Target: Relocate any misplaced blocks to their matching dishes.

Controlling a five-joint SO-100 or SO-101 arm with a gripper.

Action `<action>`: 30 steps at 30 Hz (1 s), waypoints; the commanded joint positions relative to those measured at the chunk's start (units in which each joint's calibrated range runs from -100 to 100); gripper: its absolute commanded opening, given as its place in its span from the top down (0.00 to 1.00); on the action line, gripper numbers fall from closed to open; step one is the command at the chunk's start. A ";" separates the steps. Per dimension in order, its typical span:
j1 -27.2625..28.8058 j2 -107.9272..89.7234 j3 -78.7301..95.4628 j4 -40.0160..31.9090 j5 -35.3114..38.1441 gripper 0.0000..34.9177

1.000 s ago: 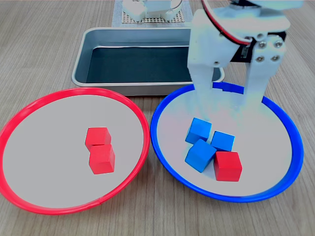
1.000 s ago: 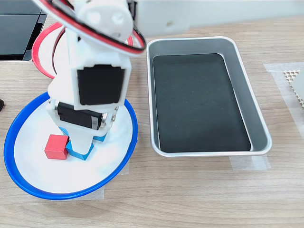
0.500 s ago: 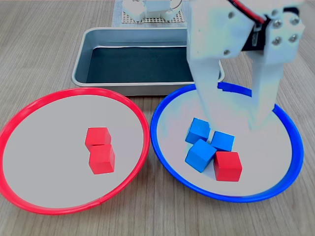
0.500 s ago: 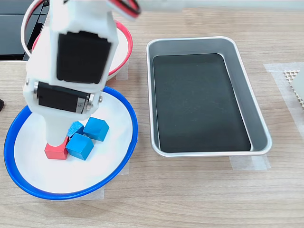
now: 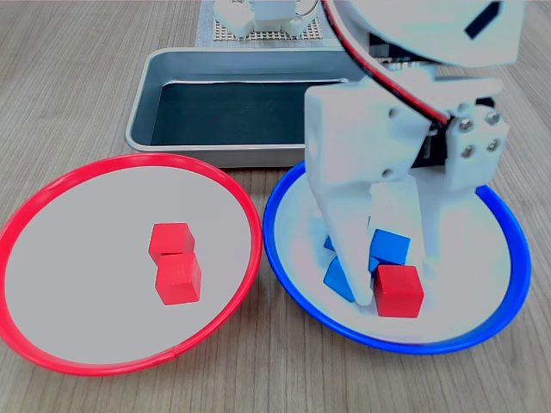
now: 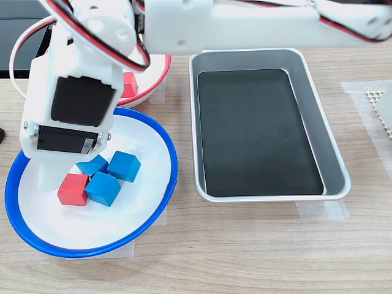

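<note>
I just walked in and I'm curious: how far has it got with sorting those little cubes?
Nearly there. Two red blocks already lie in the red-rimmed dish, and three blue blocks sit in the blue-rimmed dish. One red block is misplaced among them. The gripper is down around it, open, not yet closed. Left to do: grasp it and carry it across to the red-rimmed dish.

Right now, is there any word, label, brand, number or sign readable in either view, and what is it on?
None: no readable text in either exterior view.
The arm's white gripper, the red block, the blue-rimmed dish, the red-rimmed dish and the metal tray all show plain, unmarked surfaces.
The black servo faces on the arm carry no legible print.
</note>
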 commanded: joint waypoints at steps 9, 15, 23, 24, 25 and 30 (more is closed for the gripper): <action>-0.01 1.86 -3.60 -0.73 0.00 0.60; -0.76 2.45 -3.42 -0.40 -0.49 0.59; -1.61 2.71 -2.78 -0.07 -1.07 0.58; -1.79 2.79 -2.78 -0.15 -1.22 0.57; -1.89 2.79 -2.78 -0.32 -1.27 0.57; -2.36 2.96 -2.42 -0.48 -1.56 0.53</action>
